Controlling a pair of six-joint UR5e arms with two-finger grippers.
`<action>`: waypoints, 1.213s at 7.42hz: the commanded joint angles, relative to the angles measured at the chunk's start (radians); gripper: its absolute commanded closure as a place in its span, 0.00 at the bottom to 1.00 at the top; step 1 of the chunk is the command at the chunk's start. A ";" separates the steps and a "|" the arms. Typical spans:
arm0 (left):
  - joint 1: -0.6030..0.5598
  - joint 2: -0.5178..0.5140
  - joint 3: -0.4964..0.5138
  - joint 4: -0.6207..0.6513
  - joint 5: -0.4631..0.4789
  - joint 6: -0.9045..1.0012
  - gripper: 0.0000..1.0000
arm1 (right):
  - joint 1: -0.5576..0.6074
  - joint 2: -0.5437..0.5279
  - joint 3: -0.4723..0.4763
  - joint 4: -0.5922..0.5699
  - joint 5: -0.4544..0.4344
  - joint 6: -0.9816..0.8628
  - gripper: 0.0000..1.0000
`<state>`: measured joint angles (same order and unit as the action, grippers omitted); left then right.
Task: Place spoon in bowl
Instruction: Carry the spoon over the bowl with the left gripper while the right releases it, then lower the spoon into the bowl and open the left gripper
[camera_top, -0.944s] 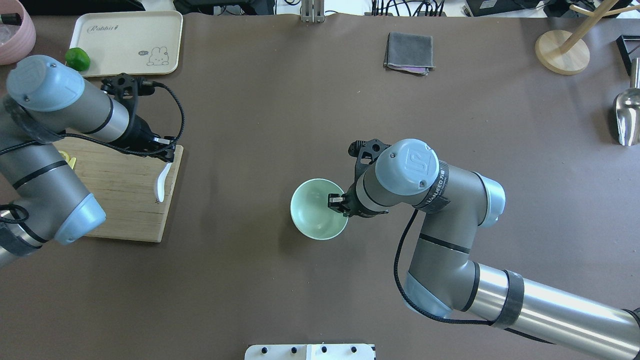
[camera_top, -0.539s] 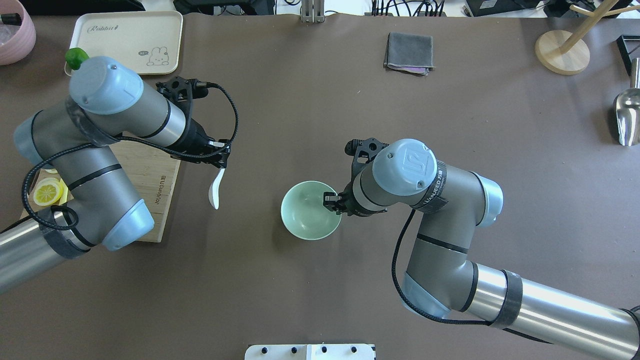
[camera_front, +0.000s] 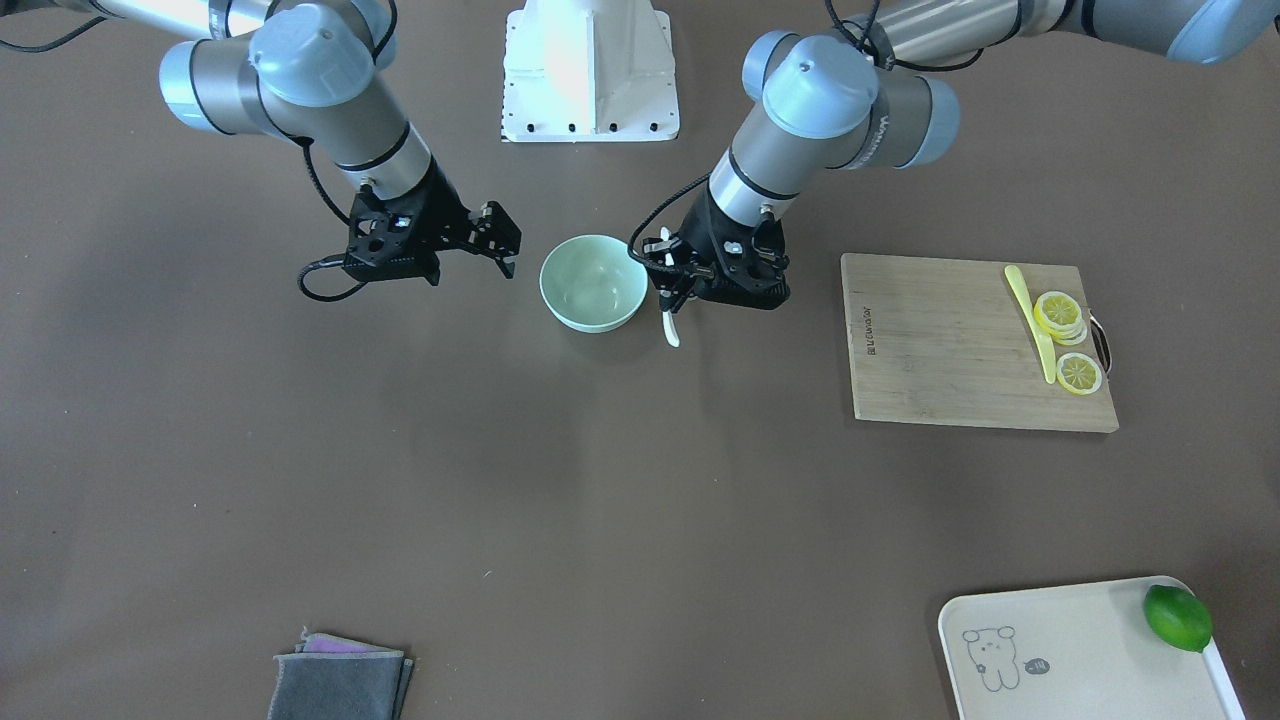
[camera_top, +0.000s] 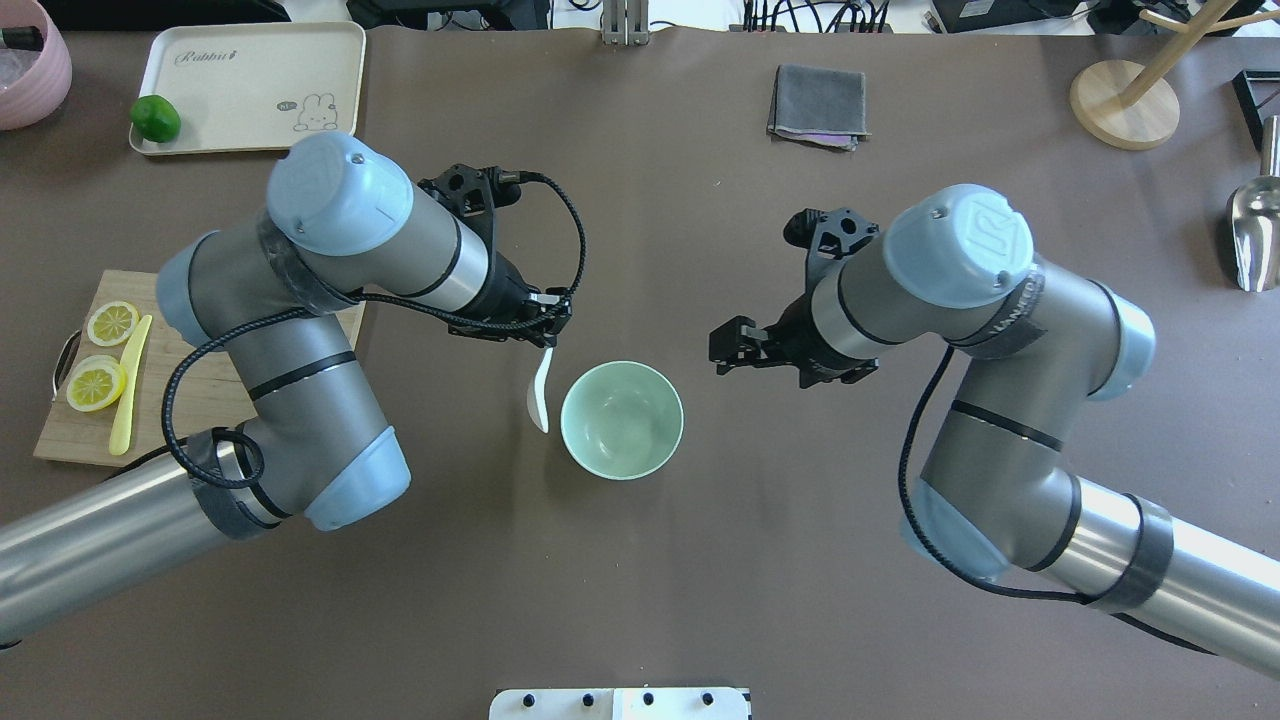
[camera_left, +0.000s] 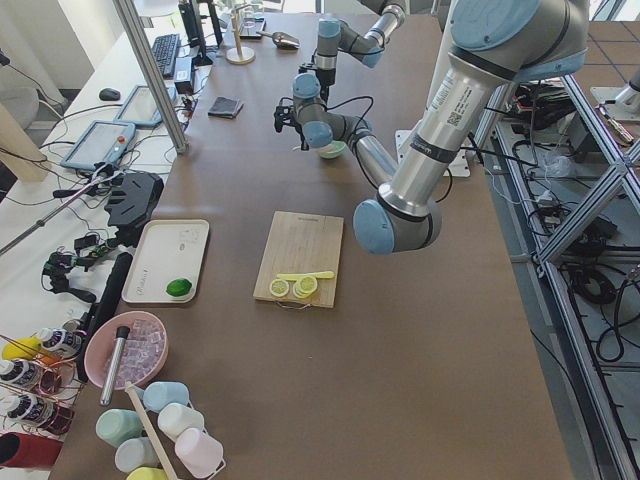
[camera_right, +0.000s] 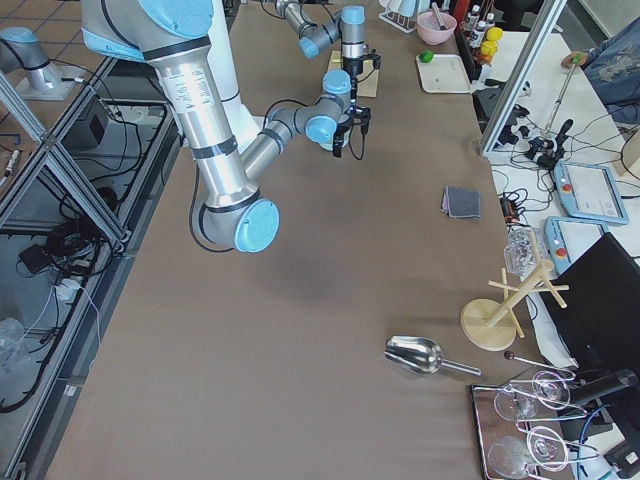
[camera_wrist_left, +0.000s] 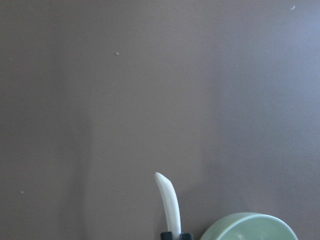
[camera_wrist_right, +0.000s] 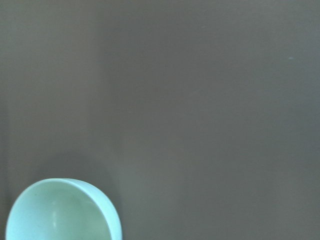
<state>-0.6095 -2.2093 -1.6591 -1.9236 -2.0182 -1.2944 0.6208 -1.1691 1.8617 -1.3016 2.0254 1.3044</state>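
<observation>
Since half a second ago, my left arm has swung the spoon (camera_top: 540, 392) off the board (camera_top: 85, 435) and across to the bowl (camera_top: 622, 425). The right gripper (camera_top: 722, 352) has let go of the bowl's rim and drawn back toward the right of the overhead frame.

The left gripper (camera_top: 549, 335) is clamped on the spoon's handle end. The scoop points toward the lower edge of the overhead view, just left of the bowl's rim and outside the bowl. I cannot tell whether the spoon touches the rim.

The right gripper's jaws stand apart, near the bowl but clear of it.

The bowl sits upright at centre frame on the brown table (camera_top: 640, 600).

On my left wrist camera the spoon (camera_wrist_left: 169, 205) rises from the bottom edge, with the bowl's rim (camera_wrist_left: 250, 227) at lower right. On the right wrist camera the bowl (camera_wrist_right: 60, 210) fills the lower left corner.

At the overhead view's left edge, lemon slices (camera_top: 112, 322) and a yellow knife (camera_top: 130, 385) lie on the board. A tray (camera_top: 250, 60) with a lime (camera_top: 155, 118) sits upper left, and a grey cloth (camera_top: 818, 103) lies top centre.
</observation>
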 joint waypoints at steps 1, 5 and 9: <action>0.075 -0.073 0.040 -0.002 0.094 -0.054 1.00 | 0.068 -0.102 0.054 0.004 0.064 -0.069 0.00; 0.082 -0.087 0.059 -0.003 0.105 -0.045 0.02 | 0.080 -0.147 0.106 0.001 0.141 -0.056 0.00; -0.132 0.090 -0.015 0.000 -0.083 0.163 0.02 | 0.166 -0.194 0.126 0.008 0.168 -0.074 0.00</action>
<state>-0.6478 -2.2267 -1.6251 -1.9245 -2.0139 -1.2469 0.7487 -1.3377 1.9790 -1.2960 2.1925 1.2411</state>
